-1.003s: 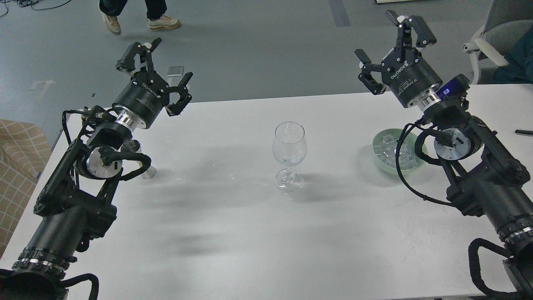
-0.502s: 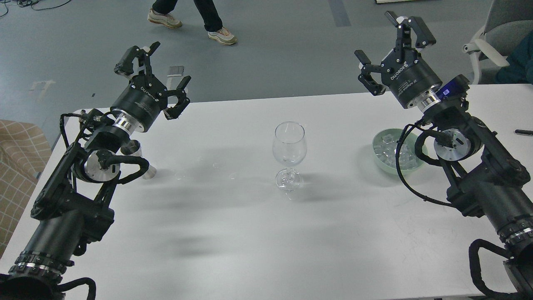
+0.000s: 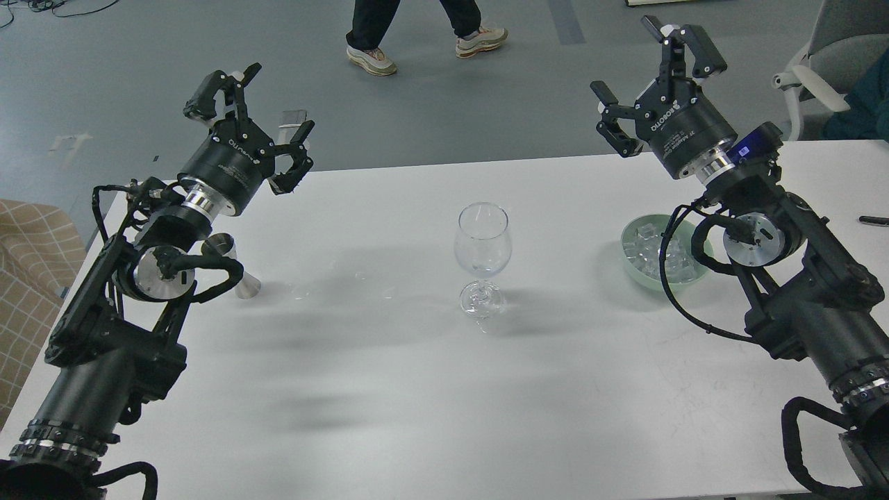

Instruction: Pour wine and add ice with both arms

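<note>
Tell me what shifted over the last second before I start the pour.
The left gripper drifted up and leftward, open and empty. Behind the table, a person walked rightward. The right gripper, wine glass, green bowl of ice and metal cup stayed put.

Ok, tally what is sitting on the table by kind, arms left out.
Wine glass: 1
Pale green bowl of ice cubes: 1
Metal jigger: 1
Black pen, at the right edge: 1
Total: 4
</note>
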Robot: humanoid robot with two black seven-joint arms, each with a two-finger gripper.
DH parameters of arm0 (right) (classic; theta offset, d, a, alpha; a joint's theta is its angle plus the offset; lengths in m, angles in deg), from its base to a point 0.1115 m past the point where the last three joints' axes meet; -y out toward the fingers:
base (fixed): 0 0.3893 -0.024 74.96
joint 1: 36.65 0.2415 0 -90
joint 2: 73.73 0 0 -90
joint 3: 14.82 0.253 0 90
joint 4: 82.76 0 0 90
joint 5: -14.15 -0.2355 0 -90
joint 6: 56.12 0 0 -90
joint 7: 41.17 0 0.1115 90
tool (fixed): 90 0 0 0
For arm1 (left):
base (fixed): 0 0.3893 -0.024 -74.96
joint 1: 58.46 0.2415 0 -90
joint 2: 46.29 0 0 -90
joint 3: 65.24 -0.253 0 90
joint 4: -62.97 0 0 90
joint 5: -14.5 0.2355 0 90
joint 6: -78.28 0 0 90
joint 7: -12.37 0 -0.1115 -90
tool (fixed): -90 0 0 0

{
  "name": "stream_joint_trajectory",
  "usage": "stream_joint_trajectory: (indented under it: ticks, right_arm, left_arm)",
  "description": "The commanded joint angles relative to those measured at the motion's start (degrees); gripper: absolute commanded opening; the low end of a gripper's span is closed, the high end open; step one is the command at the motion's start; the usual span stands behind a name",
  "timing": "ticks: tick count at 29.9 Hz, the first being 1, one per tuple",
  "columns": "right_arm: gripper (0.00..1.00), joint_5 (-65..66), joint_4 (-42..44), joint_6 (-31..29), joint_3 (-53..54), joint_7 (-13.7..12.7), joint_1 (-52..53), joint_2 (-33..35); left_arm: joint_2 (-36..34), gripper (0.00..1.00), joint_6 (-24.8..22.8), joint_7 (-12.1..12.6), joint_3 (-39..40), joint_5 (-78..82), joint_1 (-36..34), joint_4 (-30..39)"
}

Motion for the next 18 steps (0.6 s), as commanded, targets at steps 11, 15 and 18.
stream_joint_trajectory:
  ticks: [11, 15, 18]
  right_arm:
    - [1.0, 0.0, 0.0, 0.0, -0.4, -0.1, 0.7, 0.1]
    - [1.0, 0.0, 0.0, 0.0, -0.4, -0.1, 0.7, 0.1]
    - [1.0, 0.0, 0.0, 0.0, -0.4, -0.1, 0.6, 0.1]
  left_arm:
    - [-0.4, 0.97, 2.6, 0.2, 0.1, -0.1, 0.6, 1.1]
    - [-0.4, 0.97, 2.7, 0.2, 0.1, -0.1, 0.6, 1.1]
    - [-0.4, 0.97, 2.7, 0.2, 0.1, -0.2, 0.7, 1.1]
